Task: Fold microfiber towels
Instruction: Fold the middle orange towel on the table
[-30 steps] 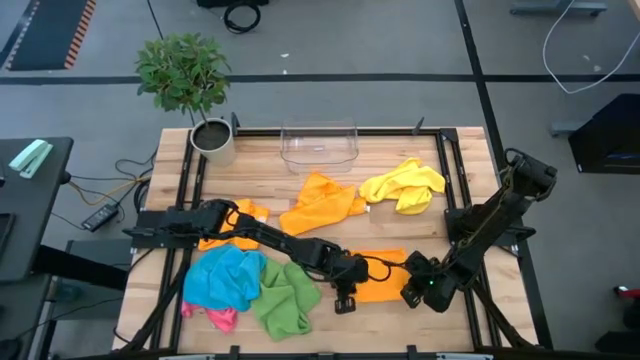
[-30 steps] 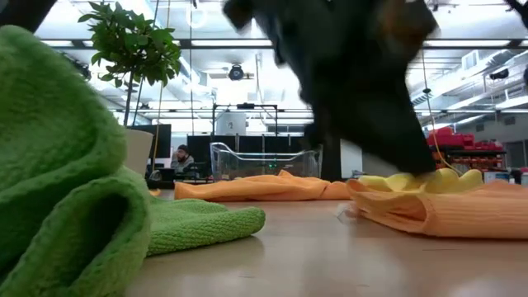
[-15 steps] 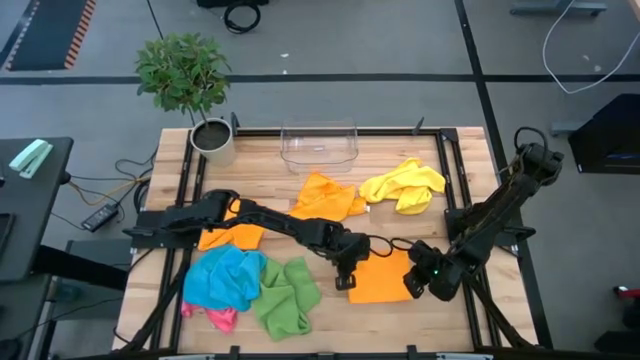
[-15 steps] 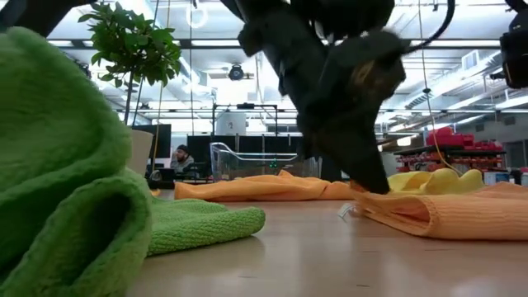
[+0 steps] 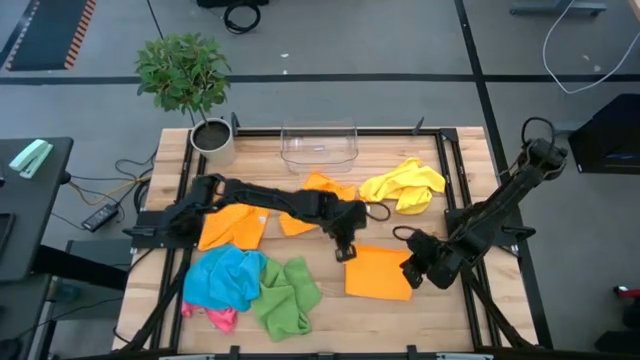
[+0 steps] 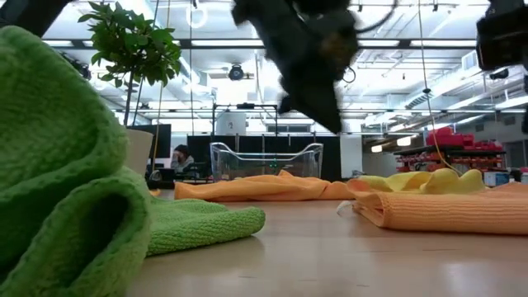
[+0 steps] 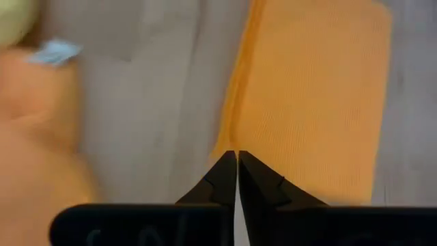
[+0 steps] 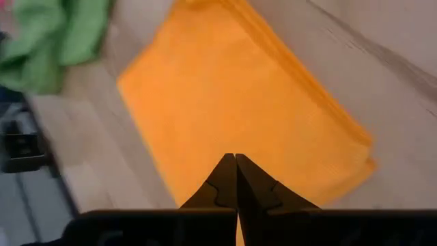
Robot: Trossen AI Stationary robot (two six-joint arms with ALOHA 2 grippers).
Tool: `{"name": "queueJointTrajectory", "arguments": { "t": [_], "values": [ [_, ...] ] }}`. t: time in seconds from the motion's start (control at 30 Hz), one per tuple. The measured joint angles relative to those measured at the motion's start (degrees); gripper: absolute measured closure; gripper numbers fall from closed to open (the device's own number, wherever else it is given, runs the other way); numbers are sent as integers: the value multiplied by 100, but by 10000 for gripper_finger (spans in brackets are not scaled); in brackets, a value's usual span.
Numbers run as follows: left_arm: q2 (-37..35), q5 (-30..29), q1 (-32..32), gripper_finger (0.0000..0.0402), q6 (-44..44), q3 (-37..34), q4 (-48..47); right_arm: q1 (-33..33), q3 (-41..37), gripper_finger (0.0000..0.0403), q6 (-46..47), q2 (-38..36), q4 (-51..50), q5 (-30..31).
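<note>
Lying flat near the desk's front edge, right of centre — folded orange towel point(image 5: 379, 273), layers stacked into a neat rectangle, nothing gripping it. Looking done as a fold, judging by the doubled edge showing in the low view point(image 6: 429, 211).

Hovering at the folded towel's far left corner — left claw point(image 5: 345, 250), fingers pressed nearly together and holding nothing; in its wrist view the tips are meeting over the cloth just inside its edge point(image 7: 307, 102). Probably lifting clear so as not to drag the fold open.

Sitting just beside the towel's right edge — right claw point(image 5: 412, 272), pinched tight and empty, its wrist view looking down over the orange rectangle point(image 8: 239, 116). Likely placed there for having steadied that side.

Waiting unfolded elsewhere on the desk:
- crumpled orange towel point(image 5: 318, 200) mid-desk, toward the back, partly under the left arm
- yellow towel point(image 5: 405, 185) toward the back right
- another orange towel point(image 5: 232, 226) spread by the left edge
- blue towel point(image 5: 224, 276), green towel point(image 5: 287, 296) and pink towel point(image 5: 220, 317) heaped together at the front left corner

Standing at the back edge, centre — clear plastic bin point(image 5: 319, 146), with a potted plant point(image 5: 200, 100) at the back left corner. Bin seemingly kept out of the working area.
</note>
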Motion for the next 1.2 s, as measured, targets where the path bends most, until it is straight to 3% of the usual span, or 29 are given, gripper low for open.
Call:
{"name": "queueJointTrajectory", "arguments": {
  "t": [0.17,0.27,0.43,0.57,0.7,0.77,0.87,1.1,1.2],
  "values": [
    [-275,-1329,145,347,59,-32,-1870,-87,0,400,-312,-409,-144,387],
    [-258,-1170,357,315,237,-78,-2046,-211,0,400,-425,-445,-113,547],
    [-475,-941,829,249,306,-1132,-1721,-509,4,400,-1023,142,748,109],
    [-1008,-681,1104,209,132,-2248,-319,-601,6,400,-895,785,1166,-2],
    [-1082,-522,1191,193,-67,-3066,592,-664,4,400,-649,1364,1277,-366],
    [-1106,-267,1192,196,-76,-3289,1085,-668,0,400,-546,1618,1369,-597],
    [-1106,-87,1145,222,-70,-3473,1082,-630,2,400,-314,1887,1297,-1012],
    [-1431,55,804,375,272,-3382,623,-132,10,400,620,1657,747,-1759],
    [-1911,58,685,380,290,-3277,678,132,-9,400,1087,1312,256,-2029]
  ]
}}
